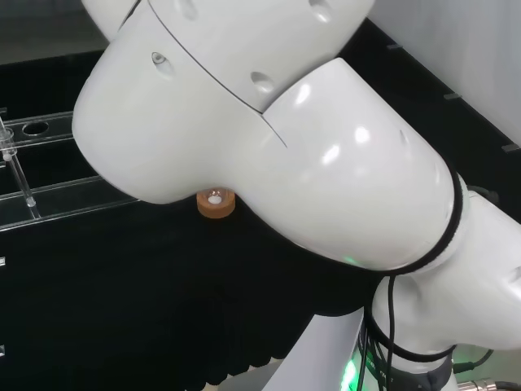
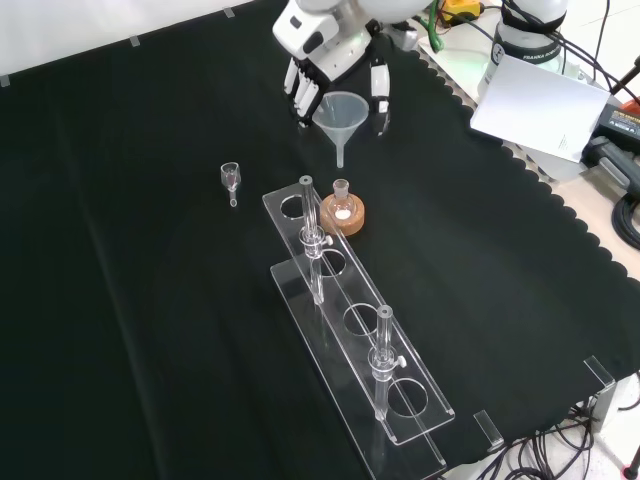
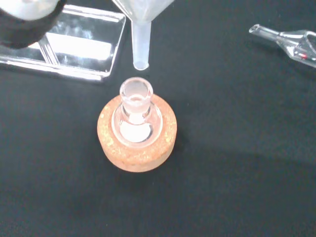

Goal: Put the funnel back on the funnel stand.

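The funnel (image 2: 343,112) hangs in the hand (image 2: 330,60), cone up and stem pointing straight down, its long axis upright; the fingers (image 2: 379,95) curl down on either side of the cone's rim and pinch it between them, so the funnel sits directly below the palm and well clear of the cloth. Just beneath the stem's tip, in the wrist view, stands a small round flask (image 3: 136,116) on a cork ring (image 3: 137,134), the tip a little off the flask's open neck rather than in it. The funnel stand (image 2: 345,320), a clear two-tier rack with round holes, lies on the far side of the flask from the hand, running away from it toward the front view's lower right; its nearest hole is just beyond the cork ring. So my reading is that the coming move depends on lining the upright stem over the flask's open neck before lowering. A small glass stopper (image 2: 231,178) lies off to one side of the hand, apart from everything else
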`<act>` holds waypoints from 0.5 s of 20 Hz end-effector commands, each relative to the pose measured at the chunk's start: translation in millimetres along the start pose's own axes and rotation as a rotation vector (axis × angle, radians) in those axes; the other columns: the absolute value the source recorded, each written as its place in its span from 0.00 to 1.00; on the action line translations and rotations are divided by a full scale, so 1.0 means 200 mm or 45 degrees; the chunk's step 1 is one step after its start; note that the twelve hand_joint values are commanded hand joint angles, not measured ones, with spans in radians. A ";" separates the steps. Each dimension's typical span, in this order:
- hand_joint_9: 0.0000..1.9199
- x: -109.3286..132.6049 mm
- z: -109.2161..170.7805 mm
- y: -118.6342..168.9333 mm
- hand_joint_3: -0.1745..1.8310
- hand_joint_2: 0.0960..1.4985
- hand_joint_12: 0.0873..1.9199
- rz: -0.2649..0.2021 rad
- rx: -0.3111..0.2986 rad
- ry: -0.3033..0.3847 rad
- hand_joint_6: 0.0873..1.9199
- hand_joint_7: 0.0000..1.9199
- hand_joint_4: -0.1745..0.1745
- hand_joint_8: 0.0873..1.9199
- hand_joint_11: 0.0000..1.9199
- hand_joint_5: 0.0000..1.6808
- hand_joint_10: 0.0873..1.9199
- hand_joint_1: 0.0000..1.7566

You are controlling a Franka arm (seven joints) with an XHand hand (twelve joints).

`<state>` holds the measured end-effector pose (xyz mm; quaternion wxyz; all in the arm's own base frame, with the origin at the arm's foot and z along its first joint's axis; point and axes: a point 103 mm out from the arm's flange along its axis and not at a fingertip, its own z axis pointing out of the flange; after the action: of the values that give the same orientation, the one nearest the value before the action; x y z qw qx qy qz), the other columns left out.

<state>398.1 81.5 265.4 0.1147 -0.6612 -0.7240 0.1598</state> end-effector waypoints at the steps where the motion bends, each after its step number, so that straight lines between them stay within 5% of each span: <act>1: 0.61 0.00 -0.18 -0.08 0.32 0.44 0.60 0.030 -0.034 -0.002 0.41 0.39 0.35 0.36 0.36 0.42 0.17 0.44; 10: 0.61 -0.02 -0.43 -0.10 0.33 0.44 0.60 0.050 -0.107 0.026 0.42 0.39 0.35 0.36 0.36 0.42 0.18 0.44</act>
<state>407.9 79.1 329.3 0.0924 -0.6779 -0.7175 0.1310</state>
